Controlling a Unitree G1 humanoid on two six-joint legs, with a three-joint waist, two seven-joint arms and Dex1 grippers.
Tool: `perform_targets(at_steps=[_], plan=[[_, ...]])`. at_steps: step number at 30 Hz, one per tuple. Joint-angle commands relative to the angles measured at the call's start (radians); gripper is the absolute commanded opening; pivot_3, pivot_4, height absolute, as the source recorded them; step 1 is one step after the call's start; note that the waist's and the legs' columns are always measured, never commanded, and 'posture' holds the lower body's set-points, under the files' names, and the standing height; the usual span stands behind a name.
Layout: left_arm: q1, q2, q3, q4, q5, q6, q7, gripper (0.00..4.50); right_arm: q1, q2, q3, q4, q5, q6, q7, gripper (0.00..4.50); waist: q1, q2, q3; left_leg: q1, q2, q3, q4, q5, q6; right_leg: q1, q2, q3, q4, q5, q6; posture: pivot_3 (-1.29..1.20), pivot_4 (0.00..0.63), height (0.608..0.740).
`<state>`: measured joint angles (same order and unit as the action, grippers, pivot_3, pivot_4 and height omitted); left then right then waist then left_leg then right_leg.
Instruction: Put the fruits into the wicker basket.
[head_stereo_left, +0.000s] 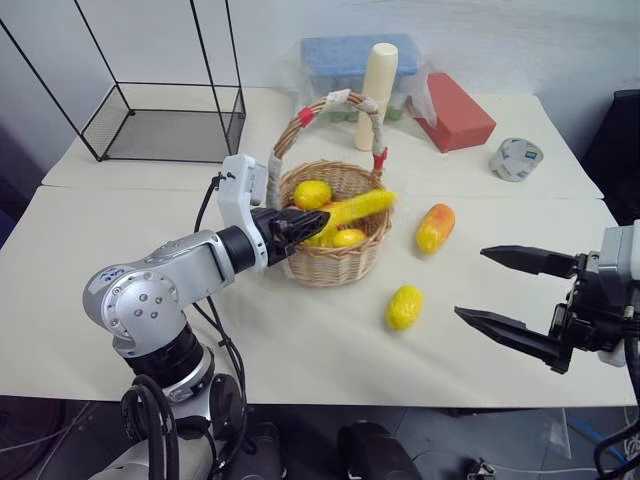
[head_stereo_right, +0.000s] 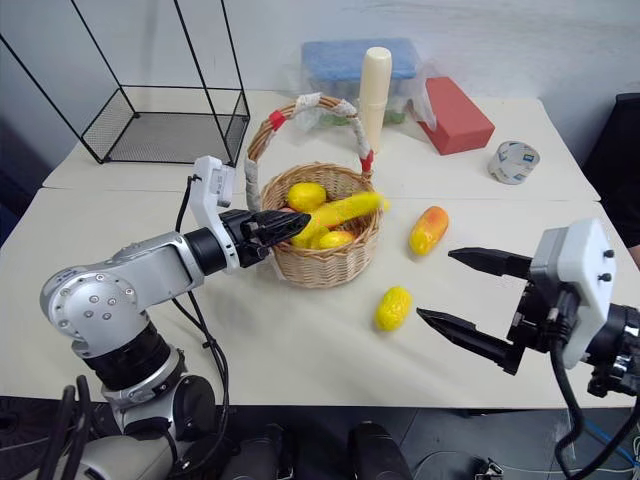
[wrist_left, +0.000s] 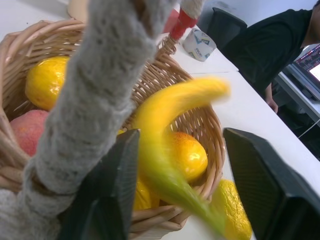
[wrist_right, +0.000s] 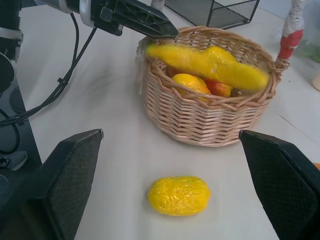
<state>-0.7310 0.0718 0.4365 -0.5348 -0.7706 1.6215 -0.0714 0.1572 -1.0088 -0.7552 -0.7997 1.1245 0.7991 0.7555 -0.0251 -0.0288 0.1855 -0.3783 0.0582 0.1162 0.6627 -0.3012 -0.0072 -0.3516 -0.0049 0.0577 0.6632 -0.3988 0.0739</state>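
Fruits are partly in place already: the lemon (head_stereo_left: 404, 306) lies nearest on the white table (head_stereo_left: 150, 380), not far from the front edge, and the mango (head_stereo_left: 435, 228) lies a little further back, to the right of the wicker basket (head_stereo_left: 335, 262). Both are alone on the bare table top, apart from each other and from the basket.

At the near right, the right gripper (head_stereo_left: 518, 292) hovers above the table with its two black fingers spread wide and nothing between them. It points toward the lemon, which is close in front of it.

The left gripper (head_stereo_left: 296, 226) is at the near rim of the basket, on the left side. In the left wrist view its fingers stand apart, and the banana (head_stereo_left: 352, 213) passes between them, blurred; I cannot tell if they touch it. The banana lies across the basket and its far end sticks out over the right rim. A yellow fruit (head_stereo_left: 312, 193) and some other small ones sit inside.

I judge that the banana is just being dropped, so the lemon and the mango remain. The next move probably calls for the right gripper to descend on the lemon and close on it.

There is free table around both fruits. The arched handle (head_stereo_left: 340, 105) limits the way in from above. Behind stand a black wire box (head_stereo_left: 170, 122), a cream cylinder (head_stereo_left: 377, 80) and a red block (head_stereo_left: 455, 110), well apart.
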Motion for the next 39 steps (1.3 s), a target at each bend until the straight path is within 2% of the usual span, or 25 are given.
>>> perform_targets(at_steps=[1, 2, 5, 8, 11, 13, 15, 17, 20, 23, 27, 33, 38, 39], plan=[[0.019, 0.061, -0.009, -0.021, -0.152, -0.007, -0.079, 4.11, -0.012, 0.010, -0.011, -0.005, 0.009, -0.033, -0.010, 4.50, 0.000, 0.000, 0.000, 0.000, 0.000, 0.000, 0.000, 0.000, 0.000, 0.000, 0.000, 0.000, 0.000, 0.000, 0.000, 0.00, 0.150, 0.740], [0.024, 0.087, -0.011, -0.026, -0.189, -0.007, -0.109, 4.39, -0.013, 0.009, -0.008, -0.003, 0.008, -0.036, -0.010, 4.50, -0.001, 0.000, 0.000, 0.000, 0.000, 0.000, 0.000, 0.000, 0.000, 0.000, 0.000, 0.000, 0.000, 0.000, 0.000, 0.00, 0.150, 0.740], [0.041, 0.178, -0.020, -0.047, -0.250, -0.031, -0.210, 4.39, -0.014, 0.009, -0.001, 0.006, -0.002, -0.044, -0.006, 4.50, -0.003, 0.000, 0.000, 0.000, 0.000, 0.000, -0.001, 0.000, -0.001, 0.000, 0.000, 0.000, 0.000, 0.000, 0.000, 0.00, 0.150, 0.740], [0.090, 0.343, -0.064, -0.057, -0.274, -0.155, -0.407, 4.39, -0.010, 0.011, 0.005, 0.016, -0.022, -0.052, 0.005, 4.50, -0.006, 0.000, 0.000, 0.001, 0.000, 0.000, -0.001, 0.001, -0.002, -0.001, 0.001, 0.000, 0.000, 0.000, 0.000, 0.00, 0.150, 0.740], [0.178, 0.583, -0.166, -0.042, -0.167, -0.409, -0.724, 4.39, 0.026, -0.007, 0.012, 0.029, -0.066, -0.054, 0.062, 4.50, -0.005, 0.000, 0.000, 0.001, 0.000, 0.001, -0.003, 0.001, -0.002, -0.001, 0.001, 0.000, -0.001, 0.000, 0.000, 0.00, 0.150, 0.740], [0.240, 0.744, -0.245, 0.004, -0.037, -0.649, -0.969, 4.45, 0.056, -0.032, 0.017, 0.053, -0.117, -0.063, 0.123, 4.50, -0.005, 0.001, 0.000, 0.002, -0.001, 0.002, -0.004, 0.001, -0.003, 0.000, 0.000, 0.001, -0.002, 0.000, -0.001, 0.00, 0.150, 0.740], [0.272, 0.850, -0.292, 0.071, 0.051, -0.835, -1.146, 4.45, 0.086, -0.058, 0.034, 0.077, -0.198, -0.097, 0.190, 4.50, -0.002, 0.001, 0.000, 0.003, -0.002, 0.003, -0.007, 0.001, -0.002, 0.000, -0.001, 0.001, -0.004, 0.000, -0.001, 0.00, 0.150, 0.740], [0.272, 0.912, -0.317, 0.144, 0.100, -0.955, -1.264, 4.45, 0.110, -0.085, 0.070, 0.110, -0.312, -0.163, 0.252, 4.50, -0.001, 0.001, 0.000, 0.003, -0.003, 0.003, -0.008, 0.001, -0.001, 0.001, -0.003, 0.001, -0.005, -0.001, -0.001, 0.00, 0.150, 0.740], [0.251, 0.949, -0.354, 0.222, 0.151, -1.074, -1.362, 4.45, 0.100, -0.125, 0.186, 0.190, -0.512, -0.333, 0.306, 4.50, -0.004, 0.001, 0.000, 0.006, -0.004, 0.003, -0.011, 0.002, 0.001, 0.003, -0.004, 0.001, -0.009, -0.001, -0.002, 0.00, 0.150, 0.740], [0.228, 0.951, -0.385, 0.251, 0.177, -1.142, -1.418, 4.45, 0.025, -0.160, 0.365, 0.276, -0.706, -0.539, 0.345, 4.50, -0.006, 0.001, 0.001, 0.006, -0.004, 0.003, -0.013, 0.001, 0.002, 0.004, -0.005, 0.001, -0.010, -0.001, -0.002, 0.00, 0.150, 0.740], [0.193, 0.936, -0.414, 0.261, 0.176, -1.152, -1.428, 4.45, -0.158, -0.114, 0.611, 0.386, -0.878, -0.730, 0.361, 4.50, -0.011, 0.001, 0.001, 0.003, -0.003, 0.004, -0.013, 0.001, 0.002, -0.002, -0.004, 0.001, -0.008, -0.001, -0.002, 0.00, 0.150, 0.740], [0.177, 0.925, -0.419, 0.261, 0.181, -1.155, -1.411, 4.45, -0.427, 0.029, 0.874, 0.563, -1.030, -0.855, 0.392, 4.50, -0.024, 0.003, 0.002, -0.001, -0.002, 0.005, -0.009, 0.001, 0.002, -0.008, -0.004, 0.002, -0.001, -0.001, -0.002, 0.00, 0.150, 0.740], [0.174, 0.922, -0.414, 0.248, 0.173, -1.141, -1.386, 4.45, -0.525, 0.098, 0.963, 0.680, -1.081, -0.929, 0.429, 4.50, -0.030, 0.003, 0.002, -0.001, -0.002, 0.004, -0.003, 0.001, 0.002, -0.007, -0.004, 0.002, 0.005, -0.001, -0.002, 0.00, 0.150, 0.740], [0.175, 0.922, -0.413, 0.245, 0.172, -1.138, -1.380, 4.49, -0.541, 0.111, 0.978, 0.704, -1.091, -0.944, 0.432, 4.32, -0.030, 0.003, 0.002, -0.001, -0.002, 0.004, -0.002, 0.000, 0.002, -0.007, -0.004, 0.001, 0.006, -0.001, -0.002, 0.00, 0.150, 0.740]])
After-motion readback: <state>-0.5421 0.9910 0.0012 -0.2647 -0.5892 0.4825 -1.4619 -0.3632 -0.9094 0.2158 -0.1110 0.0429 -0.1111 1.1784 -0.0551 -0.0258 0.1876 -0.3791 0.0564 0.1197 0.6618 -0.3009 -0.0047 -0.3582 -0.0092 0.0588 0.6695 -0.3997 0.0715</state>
